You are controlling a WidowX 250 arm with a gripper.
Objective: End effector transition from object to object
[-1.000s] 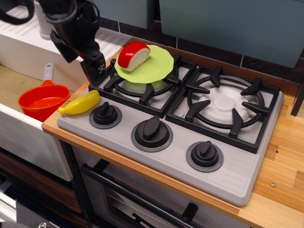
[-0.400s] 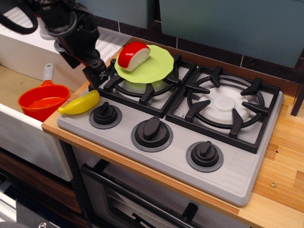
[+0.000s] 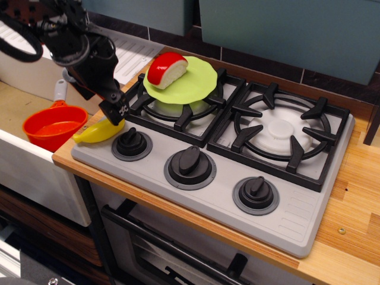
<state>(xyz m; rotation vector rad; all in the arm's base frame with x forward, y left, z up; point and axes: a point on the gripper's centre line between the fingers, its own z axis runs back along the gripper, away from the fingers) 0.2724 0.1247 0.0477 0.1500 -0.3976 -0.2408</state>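
Observation:
My black gripper (image 3: 114, 113) hangs from its boxy wrist and cables at the stove's left end. Its fingertips are just above the upper end of a yellow banana (image 3: 95, 132), which lies on the grey stove top (image 3: 196, 196). The two fingers stand apart, open. Nothing shows between them. A red-and-white food piece (image 3: 167, 69) rests on a green plate (image 3: 190, 83) on the left burner, to the right of the gripper.
An orange pot (image 3: 54, 126) with a grey handle sits in the sink to the left of the banana. Three black knobs (image 3: 190, 165) line the stove's front. The right burner grate (image 3: 280, 132) is bare. A wooden counter (image 3: 350, 214) runs to the right.
The gripper has moved down and to the left, from beside the plate's left edge to just above the banana. The banana, plate and pot have not moved.

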